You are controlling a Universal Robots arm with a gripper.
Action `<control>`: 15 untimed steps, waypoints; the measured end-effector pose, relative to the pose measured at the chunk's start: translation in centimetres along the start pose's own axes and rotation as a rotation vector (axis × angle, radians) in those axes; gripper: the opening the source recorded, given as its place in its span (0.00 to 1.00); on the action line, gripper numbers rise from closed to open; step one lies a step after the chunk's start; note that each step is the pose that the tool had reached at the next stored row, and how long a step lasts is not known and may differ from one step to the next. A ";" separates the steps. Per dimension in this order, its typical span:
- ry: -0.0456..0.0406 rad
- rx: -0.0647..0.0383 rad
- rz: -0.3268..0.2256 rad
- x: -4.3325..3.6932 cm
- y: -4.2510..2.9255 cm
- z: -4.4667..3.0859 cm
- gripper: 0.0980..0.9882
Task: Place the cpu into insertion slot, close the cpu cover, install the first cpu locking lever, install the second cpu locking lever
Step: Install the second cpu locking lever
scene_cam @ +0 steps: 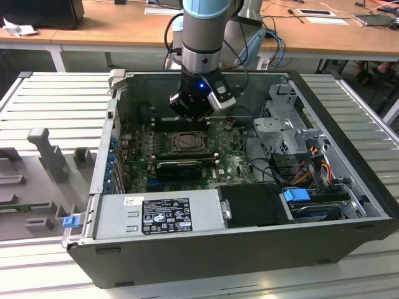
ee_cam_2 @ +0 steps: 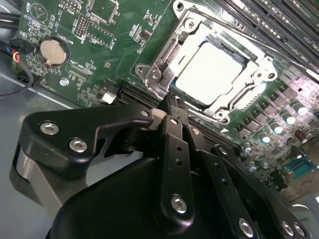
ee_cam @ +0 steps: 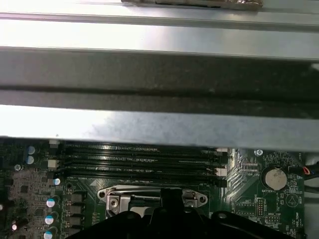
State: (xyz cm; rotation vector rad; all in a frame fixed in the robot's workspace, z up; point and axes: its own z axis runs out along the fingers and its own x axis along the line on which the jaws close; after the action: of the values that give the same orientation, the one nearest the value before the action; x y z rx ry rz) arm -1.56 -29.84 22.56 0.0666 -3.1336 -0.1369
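Black housing of the gripper (ee_cam_2: 172, 105) lies closest in the second wrist view, and its fingers (ee_cam_2: 175, 130) are seen drawn together into one narrow tip with nothing visibly clamped between them, a shape judged suited to pressing or hooking rather than carrying. Off to the left a round coin battery (ee_cam_2: 54, 52) is seated on the green circuit board (ee_cam_2: 99, 74), well apart from the work. The closed tip is held just beside the near corner of the cpu cover (ee_cam_2: 172, 50) – whether it touches the metal cannot be told. Further right, the cpu (ee_cam_2: 212, 72) is found already lying flat in the insertion slot (scene_cam: 187, 142), its pale face framed by the cover's cut-out, so the plate appears to be folded down over it to keep it seated. At the right edge the long black memory slots (ee_cam_2: 279, 30) are left untouched. In the exterior view the arm is seen standing upright over the socket inside the open computer case (scene_cam: 249, 249) – a posture judged to suit work from above
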 end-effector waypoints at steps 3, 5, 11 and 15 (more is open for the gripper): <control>-0.0002 0.000 0.000 0.00 -0.01 -0.38 0.00; -0.0001 0.000 0.000 0.02 -0.42 -0.42 0.00; 0.0001 0.000 0.000 0.04 -0.95 -0.51 0.00; 0.0000 0.001 0.000 0.04 -0.91 -0.95 0.00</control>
State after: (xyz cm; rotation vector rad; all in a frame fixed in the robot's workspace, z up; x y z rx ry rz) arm -1.55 -30.82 23.43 0.0664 -3.1337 -0.1349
